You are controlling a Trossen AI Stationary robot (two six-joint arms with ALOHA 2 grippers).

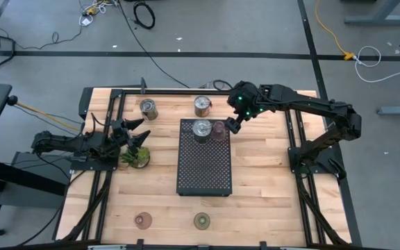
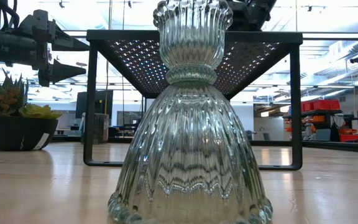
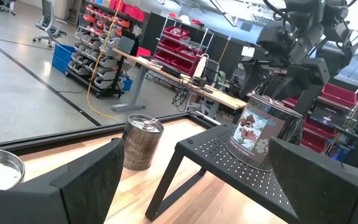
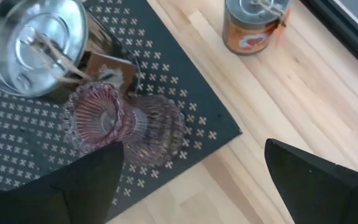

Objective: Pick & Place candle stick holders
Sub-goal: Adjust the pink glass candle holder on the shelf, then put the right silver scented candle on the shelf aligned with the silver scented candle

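Note:
A pink ribbed glass holder (image 4: 120, 124) stands on its wide base on the black perforated tray (image 1: 204, 167), near the tray's far right corner, beside a silver cup (image 4: 36, 46). My right gripper (image 1: 232, 127) hovers open just right of the pink holder (image 1: 219, 130); its fingers (image 4: 73, 186) stand beside the holder, not around it. Two more silver cups (image 1: 147, 109) (image 1: 202, 106) stand on the table behind the tray. A brownish-pink holder (image 1: 142, 221) and an olive-green one (image 1: 201, 221) stand near the front edge. My left gripper (image 1: 142, 130) waits open at the left.
A small potted plant (image 1: 136, 157) sits just under my left gripper. The olive-green glass holder (image 2: 190, 124) fills the low view in front of the tray's legs (image 2: 91, 99). Bare wood lies right of the tray and between the tray and the front edge.

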